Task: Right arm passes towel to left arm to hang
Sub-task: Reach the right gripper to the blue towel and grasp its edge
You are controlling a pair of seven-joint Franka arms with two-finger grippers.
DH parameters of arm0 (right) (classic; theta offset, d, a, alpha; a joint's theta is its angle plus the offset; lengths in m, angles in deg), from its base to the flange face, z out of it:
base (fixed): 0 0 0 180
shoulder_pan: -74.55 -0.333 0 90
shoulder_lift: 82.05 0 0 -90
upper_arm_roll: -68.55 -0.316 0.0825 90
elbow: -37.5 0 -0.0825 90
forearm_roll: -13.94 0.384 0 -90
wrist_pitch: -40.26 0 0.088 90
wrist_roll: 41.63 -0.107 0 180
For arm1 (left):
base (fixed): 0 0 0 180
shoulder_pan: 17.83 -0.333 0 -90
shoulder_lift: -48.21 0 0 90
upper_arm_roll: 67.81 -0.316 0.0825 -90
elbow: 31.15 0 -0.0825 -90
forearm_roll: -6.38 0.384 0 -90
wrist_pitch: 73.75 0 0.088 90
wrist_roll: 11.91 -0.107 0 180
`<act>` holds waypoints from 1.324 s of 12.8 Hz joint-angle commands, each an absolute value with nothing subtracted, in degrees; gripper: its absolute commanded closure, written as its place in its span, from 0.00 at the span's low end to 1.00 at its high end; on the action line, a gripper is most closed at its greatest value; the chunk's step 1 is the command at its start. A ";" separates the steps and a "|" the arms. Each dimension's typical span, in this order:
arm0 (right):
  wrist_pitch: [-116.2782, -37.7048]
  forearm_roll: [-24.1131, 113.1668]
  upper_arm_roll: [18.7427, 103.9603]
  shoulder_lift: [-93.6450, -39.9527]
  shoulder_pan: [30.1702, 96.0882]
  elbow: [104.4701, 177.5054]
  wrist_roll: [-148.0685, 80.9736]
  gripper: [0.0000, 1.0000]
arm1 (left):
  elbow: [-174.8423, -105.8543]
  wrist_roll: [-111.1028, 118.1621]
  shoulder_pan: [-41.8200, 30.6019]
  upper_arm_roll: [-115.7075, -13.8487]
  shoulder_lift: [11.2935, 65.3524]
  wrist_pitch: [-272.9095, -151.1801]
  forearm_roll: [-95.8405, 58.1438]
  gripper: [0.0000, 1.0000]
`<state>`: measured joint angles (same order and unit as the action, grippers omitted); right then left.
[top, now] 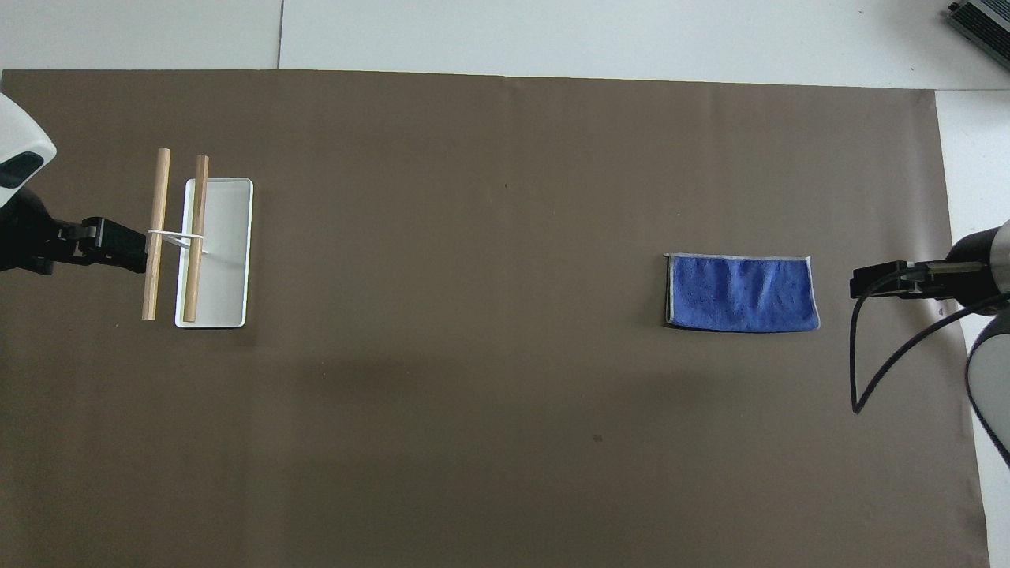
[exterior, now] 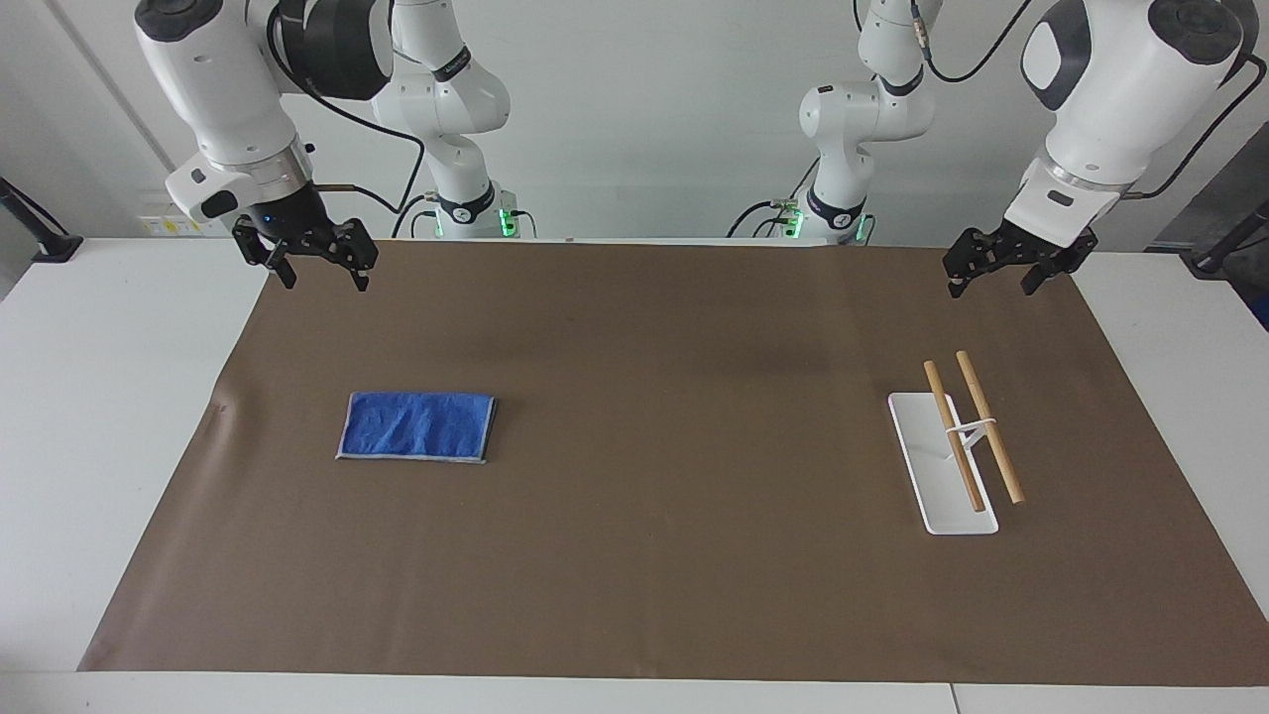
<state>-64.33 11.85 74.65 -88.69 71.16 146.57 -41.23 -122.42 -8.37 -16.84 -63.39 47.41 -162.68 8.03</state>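
Note:
The blue towel [exterior: 416, 426] lies flat and folded on the brown mat, toward the right arm's end of the table; it also shows in the overhead view [top: 742, 292]. My right gripper [exterior: 325, 282] is open and empty in the air over the mat's short edge at the towel's end, apart from the towel; in the overhead view [top: 876, 282] it is beside the towel's short end. My left gripper [exterior: 991, 286] is open and empty, waiting in the air over the mat's short edge near the rack; it also shows in the overhead view [top: 110, 243].
A towel rack [exterior: 952, 516] with a white base and two wooden rods [exterior: 986, 426] stands toward the left arm's end; it also shows in the overhead view [top: 225, 268]. A black cable [top: 876, 371] hangs from the right arm. The brown mat [exterior: 674, 555] covers the table.

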 commanded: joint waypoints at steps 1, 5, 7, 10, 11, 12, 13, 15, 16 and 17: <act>-75.20 11.39 74.53 -88.74 71.30 155.87 -39.97 0.00 | -124.14 -8.40 -16.68 -63.85 49.00 -162.43 7.52 0.00; -87.86 11.82 74.35 -79.26 70.86 157.82 -38.21 0.00 | -124.14 -8.40 -16.68 -63.85 49.00 -162.43 7.52 0.00; -92.44 15.50 74.35 -75.92 70.42 158.52 -38.21 0.00 | -124.14 -8.40 -16.68 -63.85 49.00 -162.43 7.52 0.00; -99.73 16.93 74.35 -74.41 70.42 163.60 -37.33 0.00 | -124.14 -8.40 -16.68 -63.85 49.00 -162.43 7.52 0.00; -102.02 16.93 74.35 -74.32 70.51 165.19 -37.07 0.00 | -124.14 -8.40 -16.68 -63.85 49.00 -162.43 7.52 0.00; -103.78 17.01 74.35 -73.62 70.51 165.90 -36.63 0.00 | -124.14 -8.40 -16.68 -63.85 49.00 -162.43 7.52 0.00; -104.67 17.01 74.27 -72.57 70.51 165.91 -36.62 0.00 | -124.14 -8.48 -16.68 -63.85 49.00 -162.43 7.52 0.00; -105.64 17.19 74.09 -71.77 70.51 166.00 -36.54 0.00 | -124.14 -8.40 -16.68 -63.85 49.00 -162.43 7.52 0.00; -105.90 17.28 74.09 -71.25 70.51 166.08 -36.45 0.00 | -124.14 -8.40 -16.68 -63.85 49.00 -162.43 7.52 0.00; -106.34 17.28 74.09 -71.15 70.51 166.34 -36.36 0.00 | -124.14 -8.40 -16.68 -63.85 49.00 -162.43 7.52 0.00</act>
